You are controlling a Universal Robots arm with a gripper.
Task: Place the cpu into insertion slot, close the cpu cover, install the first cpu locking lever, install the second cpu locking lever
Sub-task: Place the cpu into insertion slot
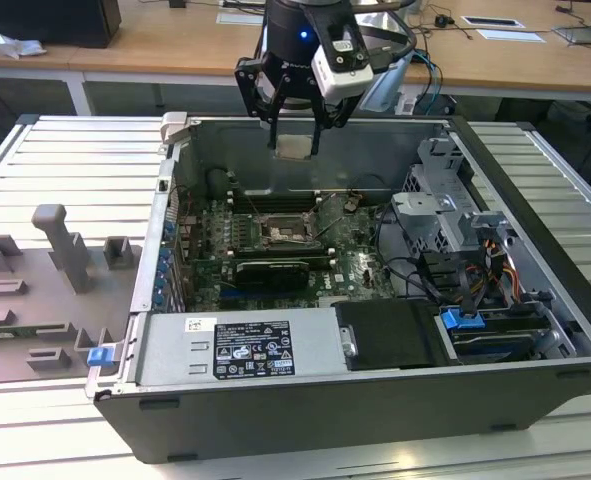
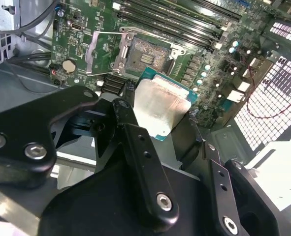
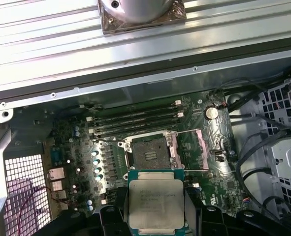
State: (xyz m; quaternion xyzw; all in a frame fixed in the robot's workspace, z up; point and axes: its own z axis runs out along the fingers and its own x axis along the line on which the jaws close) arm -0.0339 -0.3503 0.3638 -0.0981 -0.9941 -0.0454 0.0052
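Gripper point(image 1: 295, 138) was clamped on the cpu point(image 3: 155, 202), one black finger point(image 2: 135, 142) on each of two opposite edges, metal lid facing up toward the wrist, green substrate edge visible around it. In the exterior view the cpu hung roughly level in the air over the open computer case point(image 1: 375, 400), well above the motherboard point(image 1: 350, 262) and close to the case's far wall. It was not seated: the insertion slot point(image 3: 147, 150) lay bare with its contact field exposed, and the cpu was held clear of it. The cpu cover point(image 3: 190, 147) was swung open, lying beside the slot on the side toward the coin battery point(image 3: 211, 112). Memory slots point(image 3: 135, 120) ran in a row on the far side of the slot from the cpu. A long black card point(image 1: 270, 272) sat on the board nearer the camera, with the power supply point(image 1: 240, 345) in front of it. Grey fixture blocks point(image 1: 65, 250) sat on the ribbed metal table point(image 1: 65, 150) at the exterior view's left, right beside the case. The locking levers were released, not latched over the cover.
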